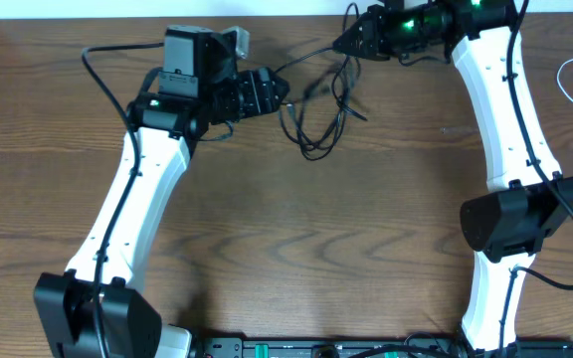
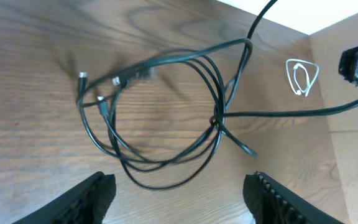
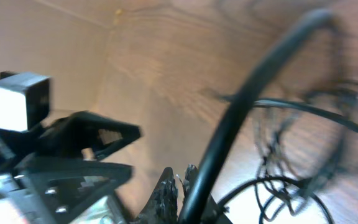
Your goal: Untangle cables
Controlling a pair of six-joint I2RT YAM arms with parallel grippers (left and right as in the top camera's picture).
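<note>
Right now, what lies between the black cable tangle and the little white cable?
Bare wooden table in the left wrist view; overhead, the right arm hangs across that stretch.

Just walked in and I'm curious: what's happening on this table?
It's a cable-untangling job. The right claw is shut on one strand of the tangled black cable, while the left claw hangs open beside the knotted loops, holding nothing. A small white cable lies coiled apart, untouched.

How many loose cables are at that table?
2. A tangled black cable hangs above the table's far middle; a coiled white cable sits apart near its right edge. None seems hidden.
</note>
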